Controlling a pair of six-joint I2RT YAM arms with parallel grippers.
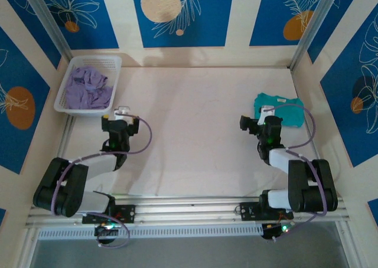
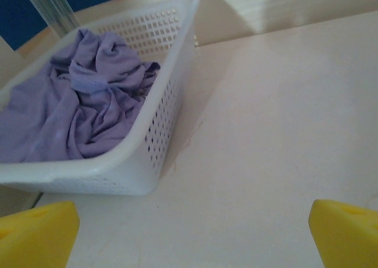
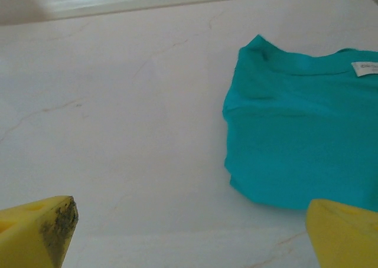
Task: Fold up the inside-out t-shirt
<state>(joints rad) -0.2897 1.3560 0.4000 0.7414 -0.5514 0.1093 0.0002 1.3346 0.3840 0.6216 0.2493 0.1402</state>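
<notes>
- Because both arms work on 1 shared table (image 1: 195, 132), the 2 cloth items sit at opposite far corners, well apart.
- The basket (image 2: 171, 103) stands at the far left corner and holds a crumpled lavender garment (image 2: 88, 103). It is judged to be storage, set outside the folding area and not part of this task.
- The t-shirt (image 3: 295, 138) lies flat at the far right, near the right wall. It forms a compact rectangle with layered edges, so the fold is judged complete or nearly so.
- The right gripper (image 3: 189, 235) sits at the t-shirt's near-left corner. Its fingers are spread wide with no cloth between them, a posture that suits release, not grasp.
- The left gripper (image 2: 192, 235) sits just on the near side of the basket. Its fingers are spread wide and hold nothing, so it is judged idle.
- The tag (image 3: 366, 68) is white and lies exposed at the collar, which fits an inside-out shirt.
</notes>
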